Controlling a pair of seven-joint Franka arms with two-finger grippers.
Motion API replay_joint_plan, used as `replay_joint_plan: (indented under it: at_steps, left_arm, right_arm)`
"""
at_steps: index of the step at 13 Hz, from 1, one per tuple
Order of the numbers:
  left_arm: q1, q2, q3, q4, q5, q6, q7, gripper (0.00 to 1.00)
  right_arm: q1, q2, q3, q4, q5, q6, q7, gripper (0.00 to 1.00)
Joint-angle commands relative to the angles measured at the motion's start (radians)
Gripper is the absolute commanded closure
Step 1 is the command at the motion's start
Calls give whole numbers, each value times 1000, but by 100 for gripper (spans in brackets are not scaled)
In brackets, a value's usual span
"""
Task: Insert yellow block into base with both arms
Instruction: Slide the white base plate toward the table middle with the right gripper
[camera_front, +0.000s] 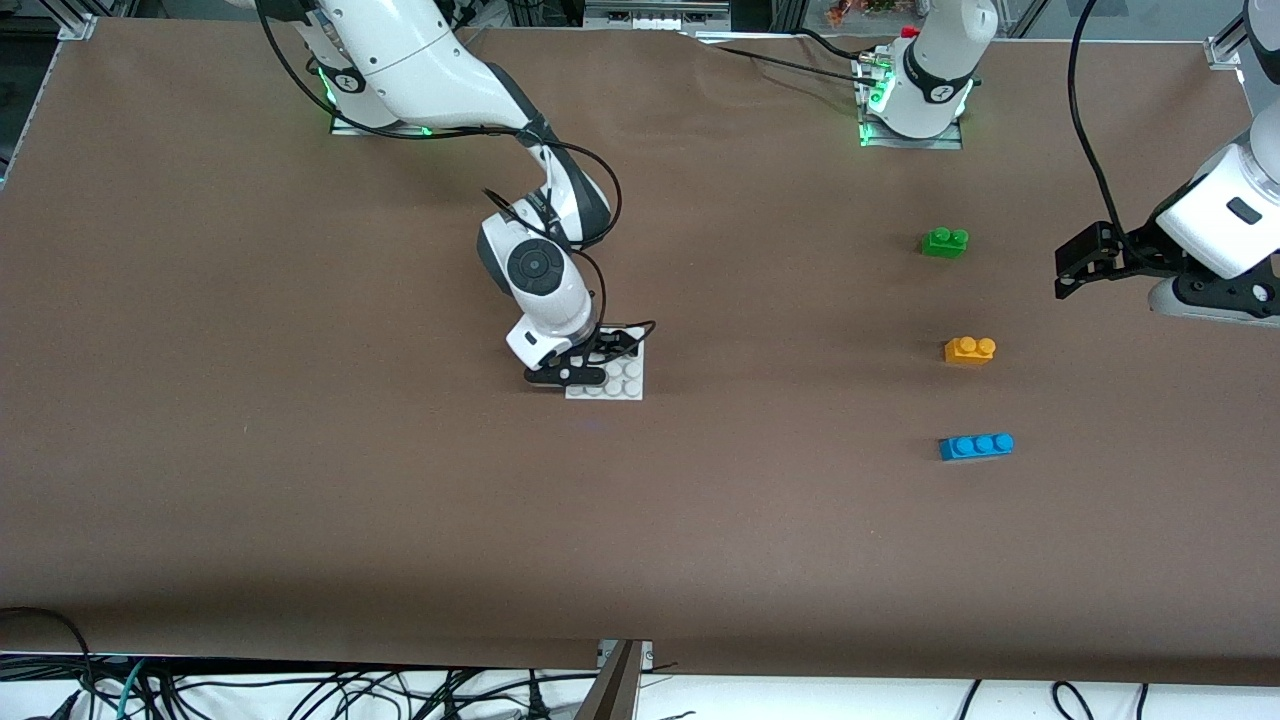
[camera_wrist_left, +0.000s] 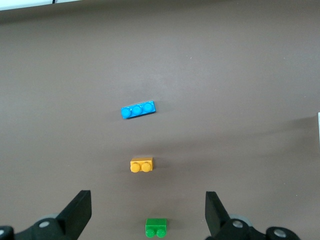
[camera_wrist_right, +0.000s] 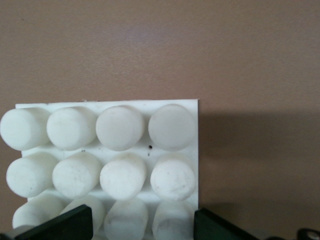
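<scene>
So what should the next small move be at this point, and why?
Probably the left end effector should come down toward the yellow block: its fingers stand open in the air at the left arm's end of the table, and the block lies untouched between the green brick and blue brick. The right end effector is already at the base.

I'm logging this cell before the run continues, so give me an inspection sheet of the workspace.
Surface: brown table cover, nothing spilled.
Job's things: base lies flat mid-table; yellow block sits untouched toward the left arm's end.
Clutter: green brick farther from the front camera than the yellow block, blue brick nearer.
Grippers: right gripper down at the base, fingers open over its studs; left gripper open, in the air near the green brick.
Cables: black leads by the left arm's base.
Surroundings: cable tangle below the table edge.
</scene>
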Motion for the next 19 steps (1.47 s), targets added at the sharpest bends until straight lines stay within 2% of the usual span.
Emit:
replay_joint_plan:
  at_steps: [1, 8, 15, 19]
  left_arm:
    - [-3, -13, 13, -3, -22, -11, 13, 0]
    - [-1, -13, 13, -4, -24, -13, 13, 0]
    - [-1, -13, 14, -4, -24, -13, 13, 0]
    - [-1, -13, 14, -3, -24, -22, 13, 0]
  right_arm:
    - [26, 52, 2, 43, 24, 15, 41, 0]
    - [41, 64, 2, 69, 21, 16, 49, 0]
    - [41, 36, 1, 90, 12, -3, 42, 0]
    - [32, 17, -10, 159, 6, -113, 19, 0]
